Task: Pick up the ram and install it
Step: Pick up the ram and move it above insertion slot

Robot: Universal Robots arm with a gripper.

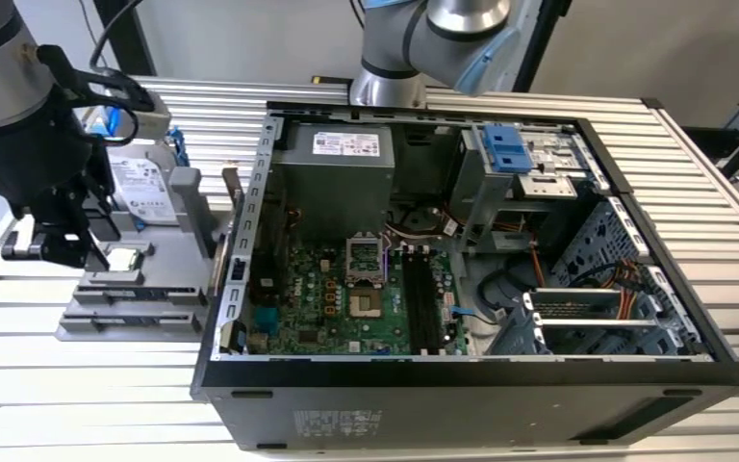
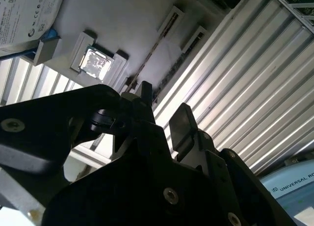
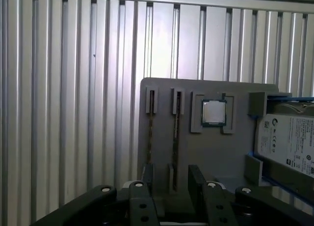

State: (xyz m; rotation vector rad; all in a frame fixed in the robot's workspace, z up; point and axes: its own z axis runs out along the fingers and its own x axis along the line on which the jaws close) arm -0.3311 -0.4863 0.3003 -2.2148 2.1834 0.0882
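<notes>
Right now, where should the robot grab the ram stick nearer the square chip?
Best to pinch its two flat faces, midway along, from straight above. The ram stands on its thin edge in a slot of the grey holder, long top edge up, and the open end effector is still well above it.

Exterior view high — both wrist views (close) share fixture [image 3: 221, 152].

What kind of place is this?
Probably a robotics laboratory or test cell for computer assembly: a robot arm reaches over a grey parts holder, and an open computer case lies on a ribbed metal table.
</notes>
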